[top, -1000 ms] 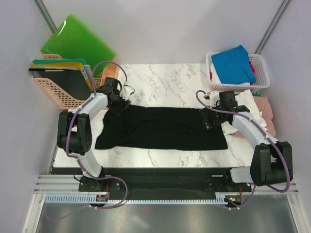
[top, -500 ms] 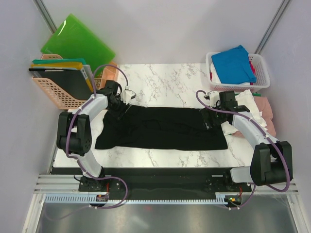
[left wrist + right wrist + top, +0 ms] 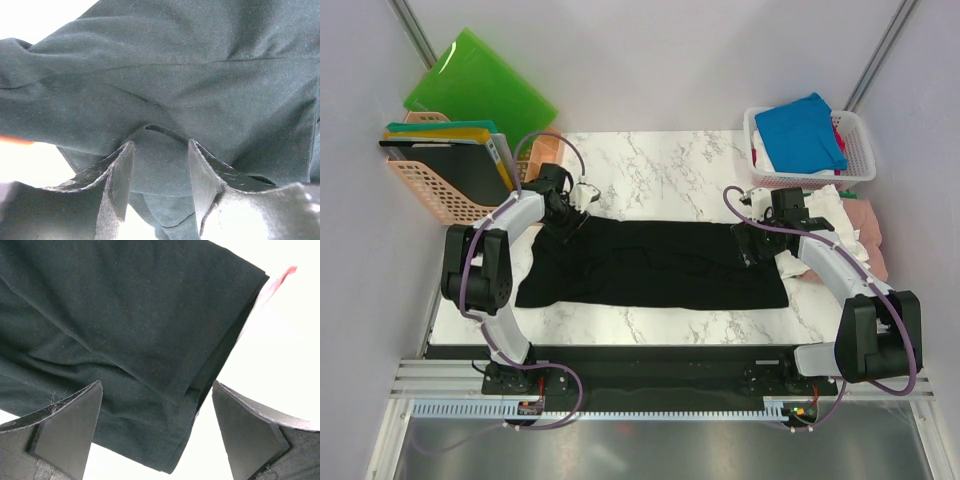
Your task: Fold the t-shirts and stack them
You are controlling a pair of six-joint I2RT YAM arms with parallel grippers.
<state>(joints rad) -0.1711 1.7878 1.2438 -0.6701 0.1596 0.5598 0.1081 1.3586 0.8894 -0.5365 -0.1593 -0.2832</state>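
A large black t-shirt point(image 3: 650, 265) lies spread across the marble table. My left gripper point(image 3: 567, 212) is at its far left corner. In the left wrist view that gripper point(image 3: 161, 145) is half open, its fingers point(image 3: 122, 175) astride a raised fold of the black cloth point(image 3: 160, 75). My right gripper point(image 3: 749, 247) hangs over the shirt's right end. In the right wrist view it point(image 3: 157, 385) is wide open above a hemmed edge point(image 3: 200, 370), holding nothing. A bright blue t-shirt point(image 3: 800, 132) tops the white basket point(image 3: 861, 130).
White cloth point(image 3: 832, 198) and pink cloth point(image 3: 868, 222) lie at the table's right edge beside the right arm. A peach basket point(image 3: 425, 195) of flat boards stands at the back left, with green plastic boards point(image 3: 480, 85) leaning behind it.
My left gripper's jaws have narrowed around the fold of black cloth, and its wrist has shifted slightly toward the front. The right arm has not moved.
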